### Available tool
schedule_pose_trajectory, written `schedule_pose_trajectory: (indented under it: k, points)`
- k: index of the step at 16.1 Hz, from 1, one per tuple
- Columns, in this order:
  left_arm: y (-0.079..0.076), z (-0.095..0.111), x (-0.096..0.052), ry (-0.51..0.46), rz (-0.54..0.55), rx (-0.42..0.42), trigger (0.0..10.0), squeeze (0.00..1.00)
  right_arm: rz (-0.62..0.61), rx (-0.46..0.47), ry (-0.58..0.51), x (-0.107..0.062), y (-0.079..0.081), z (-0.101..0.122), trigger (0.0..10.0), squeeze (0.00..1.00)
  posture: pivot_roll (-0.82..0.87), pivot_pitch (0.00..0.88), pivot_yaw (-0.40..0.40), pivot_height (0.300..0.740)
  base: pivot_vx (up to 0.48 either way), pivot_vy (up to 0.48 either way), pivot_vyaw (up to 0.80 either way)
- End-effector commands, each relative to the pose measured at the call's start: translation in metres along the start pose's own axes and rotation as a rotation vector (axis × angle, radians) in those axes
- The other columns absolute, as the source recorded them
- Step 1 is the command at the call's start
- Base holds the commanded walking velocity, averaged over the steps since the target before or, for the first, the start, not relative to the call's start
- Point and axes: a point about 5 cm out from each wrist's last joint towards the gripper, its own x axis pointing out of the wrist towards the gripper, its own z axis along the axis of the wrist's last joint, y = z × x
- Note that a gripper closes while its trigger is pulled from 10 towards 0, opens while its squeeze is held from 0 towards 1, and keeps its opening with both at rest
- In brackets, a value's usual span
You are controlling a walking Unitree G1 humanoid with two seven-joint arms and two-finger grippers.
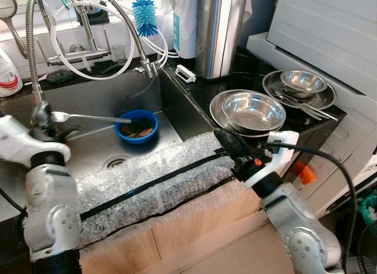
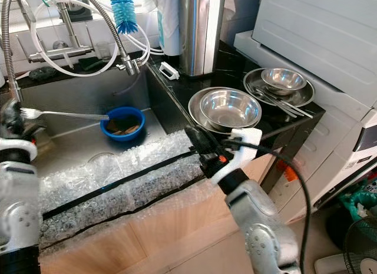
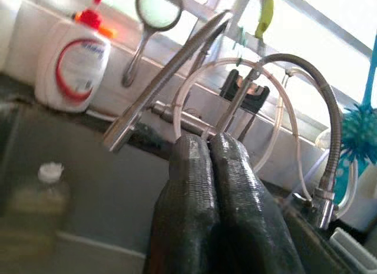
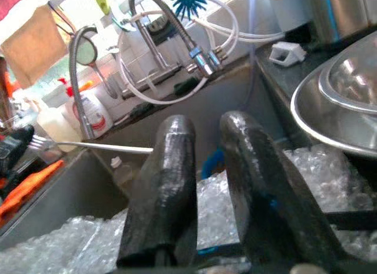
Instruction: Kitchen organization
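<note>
Nearest, the right gripper is hovering with fingers slightly parted and empty over the bubble wrap draped across the sink's front edge. Beyond, the left gripper is clamping the tine end of a fork, its handle pointing toward the blue bowl sitting in the sink. Farther right, steel bowls are resting on the black counter.

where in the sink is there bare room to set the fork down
Bare steel sink floor lies between the round drain and the blue bowl. The bubble wrap sheet covers the front; the black counter is crowded with steel bowls.
</note>
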Motion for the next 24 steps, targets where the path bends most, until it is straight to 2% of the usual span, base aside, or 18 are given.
schedule_pose_trajectory:
  k: [1, 3, 5, 6, 8, 11, 16, 19, 20, 24]
  points:
    - [-0.001, -0.001, 0.000, -0.011, -0.012, 0.082, 10.0, 0.00, -0.004, -0.054, -0.018, 0.003, 0.003, 0.005, 10.0, 0.00, -0.04, 0.008, -0.003, 0.740, 0.000, 0.000, 0.00]
    - [-0.005, -0.011, 0.000, 0.028, -0.075, 0.282, 10.0, 0.00, -0.066, -0.167, -0.015, 0.004, -0.002, 0.004, 10.0, 0.00, -0.04, 0.006, -0.002, 0.740, 0.000, 0.000, 0.00]
    - [-0.006, -0.016, -0.001, 0.044, -0.096, 0.347, 10.0, 0.00, -0.078, -0.197, -0.014, 0.005, -0.003, 0.003, 10.0, 0.00, -0.04, 0.008, 0.000, 0.740, 0.000, 0.000, 0.00]
    - [-0.005, -0.021, -0.001, 0.063, -0.112, 0.423, 10.0, 0.00, -0.091, -0.228, -0.011, 0.005, -0.004, 0.002, 10.0, 0.00, -0.04, 0.007, 0.000, 0.740, 0.000, 0.000, 0.00]
    - [-0.004, -0.025, -0.002, 0.084, -0.134, 0.491, 10.0, 0.00, -0.099, -0.254, -0.009, 0.005, -0.005, 0.001, 10.0, 0.00, -0.04, 0.002, 0.001, 0.740, 0.000, 0.000, 0.00]
    - [0.001, -0.033, -0.003, 0.131, -0.175, 0.637, 10.0, 0.00, -0.107, -0.273, -0.004, 0.006, -0.006, -0.001, 10.0, 0.00, -0.04, 0.000, 0.003, 0.740, 0.000, 0.000, 0.00]
    - [0.006, -0.040, -0.007, 0.173, -0.199, 0.698, 10.0, 0.00, -0.121, -0.289, -0.006, 0.005, -0.007, -0.004, 10.0, 0.00, -0.04, 0.000, 0.008, 0.740, 0.000, 0.000, 0.00]
    - [0.006, -0.042, -0.008, 0.206, -0.183, 0.639, 10.0, 0.00, -0.131, -0.293, -0.006, 0.005, -0.010, -0.005, 10.0, 0.00, -0.04, 0.000, 0.009, 0.740, 0.000, 0.000, 0.00]
    - [0.005, -0.045, -0.009, 0.222, -0.197, 0.645, 10.0, 1.00, -0.136, -0.296, -0.005, 0.005, -0.011, -0.005, 10.0, 0.00, -0.04, 0.000, 0.009, 0.740, 0.000, 0.000, 0.00]
    - [0.003, -0.048, -0.011, 0.238, -0.207, 0.635, 10.0, 1.00, -0.142, -0.297, -0.006, 0.005, -0.013, -0.005, 10.0, 0.00, -0.04, 0.000, 0.010, 0.740, 0.000, 0.000, 0.00]
